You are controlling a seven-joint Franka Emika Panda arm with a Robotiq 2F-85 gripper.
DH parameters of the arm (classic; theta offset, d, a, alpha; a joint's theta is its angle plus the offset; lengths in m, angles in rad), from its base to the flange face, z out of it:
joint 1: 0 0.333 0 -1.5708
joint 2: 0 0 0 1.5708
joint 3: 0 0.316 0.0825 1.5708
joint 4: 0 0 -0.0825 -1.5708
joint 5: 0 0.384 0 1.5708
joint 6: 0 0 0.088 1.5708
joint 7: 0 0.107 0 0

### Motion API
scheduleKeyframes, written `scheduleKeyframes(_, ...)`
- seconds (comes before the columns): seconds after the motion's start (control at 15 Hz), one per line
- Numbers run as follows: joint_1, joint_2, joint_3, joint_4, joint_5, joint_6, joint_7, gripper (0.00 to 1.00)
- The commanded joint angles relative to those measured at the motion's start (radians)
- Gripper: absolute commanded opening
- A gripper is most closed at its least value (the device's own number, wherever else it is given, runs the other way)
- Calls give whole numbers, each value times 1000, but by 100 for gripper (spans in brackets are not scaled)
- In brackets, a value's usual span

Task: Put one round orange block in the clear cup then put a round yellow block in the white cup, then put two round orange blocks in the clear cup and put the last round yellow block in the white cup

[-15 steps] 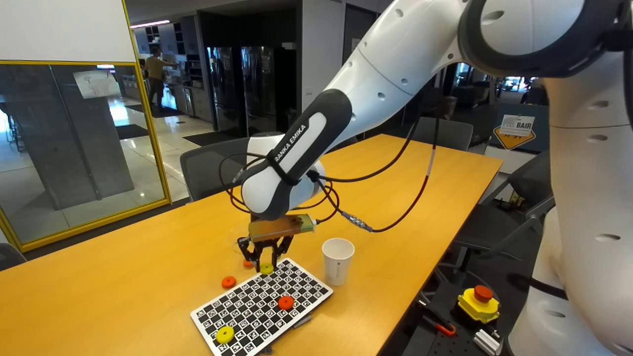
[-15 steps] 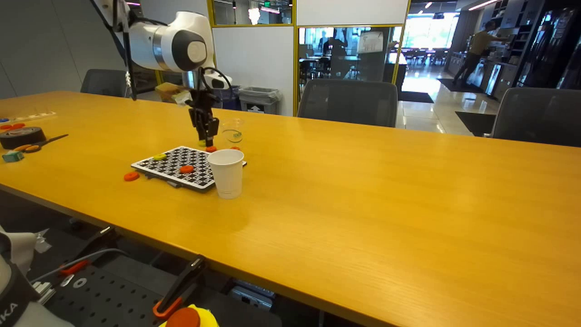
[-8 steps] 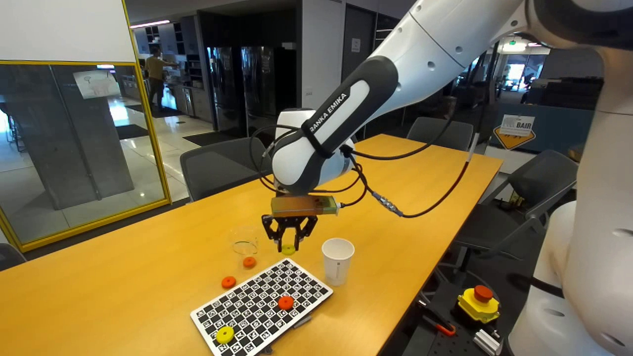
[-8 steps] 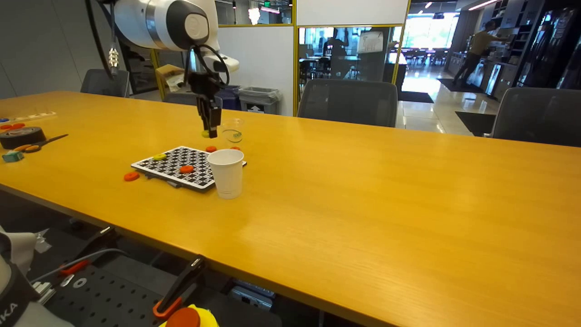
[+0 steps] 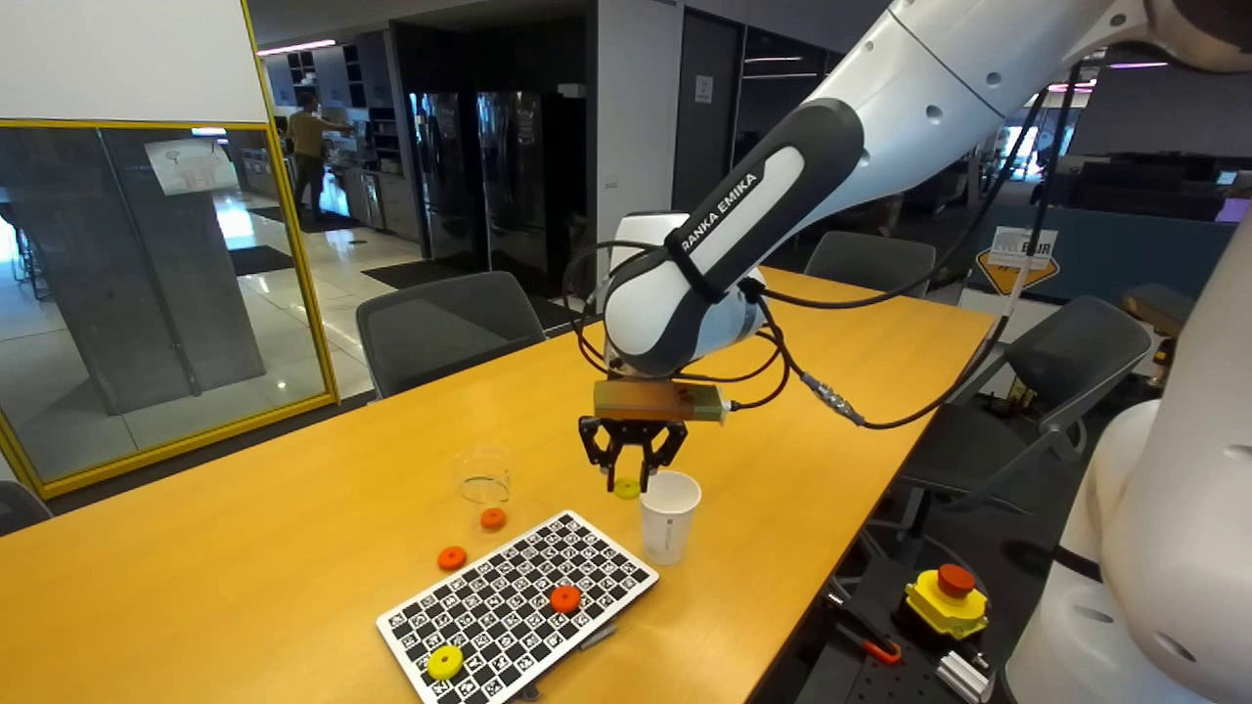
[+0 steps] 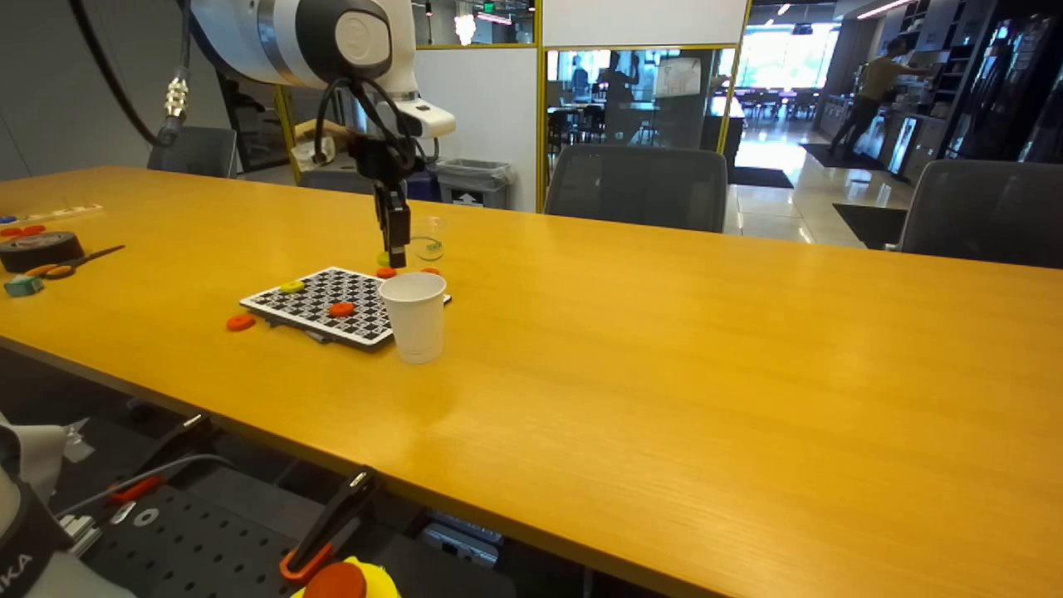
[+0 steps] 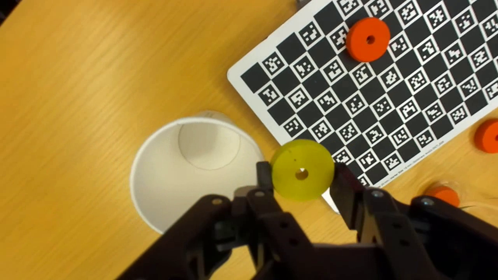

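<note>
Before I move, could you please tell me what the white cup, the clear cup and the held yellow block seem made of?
White cup: perhaps paper or thin plastic, matte; opaque, softly shaded, without sharp glints.
Clear cup: probably glossy plastic; the table shows through, though glass is possible.
Yellow block: likely matte plastic, nearly uniform in colour, no grain visible.

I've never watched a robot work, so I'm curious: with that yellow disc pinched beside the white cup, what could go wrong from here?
If the gripper lets go of the yellow block now, it may miss: in the wrist view the block is beside the mouth of the white cup, not over it. Also, a fingertip looks close to the cup, though whether they touch is unclear; moving sideways without lifting might tip the cup.
</note>
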Motion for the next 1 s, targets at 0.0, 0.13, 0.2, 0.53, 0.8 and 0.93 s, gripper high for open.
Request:
scheduleKeyframes(0.0,-39,-72,16,-55,-11,0,39,24)
scheduleKeyframes(0.13,-53,-85,18,-70,-11,0,50,24)
scheduleKeyframes(0.2,-59,-90,18,-76,-9,0,53,24)
scheduleKeyframes(0.53,-83,-106,18,-104,-1,4,56,24)
scheduleKeyframes(0.8,-91,-102,18,-104,2,1,53,24)
scheduleKeyframes(0.93,-93,-100,19,-102,1,2,56,24)
